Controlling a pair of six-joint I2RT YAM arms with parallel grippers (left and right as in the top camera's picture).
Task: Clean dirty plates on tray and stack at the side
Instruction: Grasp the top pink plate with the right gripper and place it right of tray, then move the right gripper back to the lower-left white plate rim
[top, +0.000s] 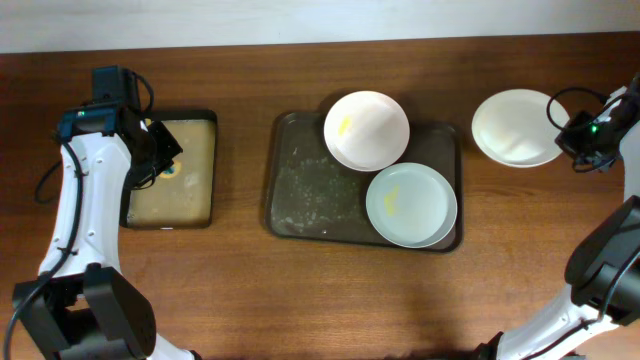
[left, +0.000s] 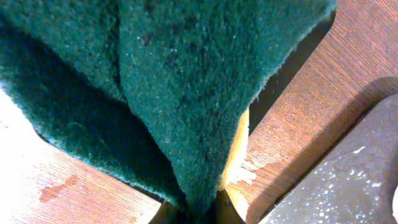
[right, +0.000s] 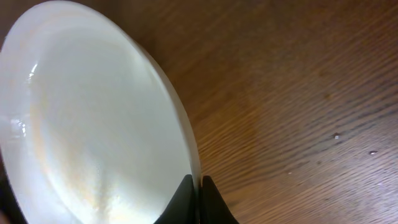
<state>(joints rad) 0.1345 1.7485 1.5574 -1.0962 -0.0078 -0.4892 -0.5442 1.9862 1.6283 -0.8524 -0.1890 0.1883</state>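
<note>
The dark brown tray (top: 300, 180) lies at the table's middle. Two white plates with yellow smears are on it: one (top: 366, 130) over the tray's far edge, one (top: 411, 205) at its near right corner. A third white plate (top: 515, 127) is held above the table right of the tray. My right gripper (top: 572, 131) is shut on that plate's right rim; the rim shows pinched between the fingers in the right wrist view (right: 198, 186). My left gripper (top: 158, 150) is over the small black tray and is shut on a green cloth.
The small black tray with a beige inside (top: 175, 170) lies at the left, under the left gripper. Bare wooden table (top: 330, 290) runs along the front. The brown tray's left half shows crumbs or droplets.
</note>
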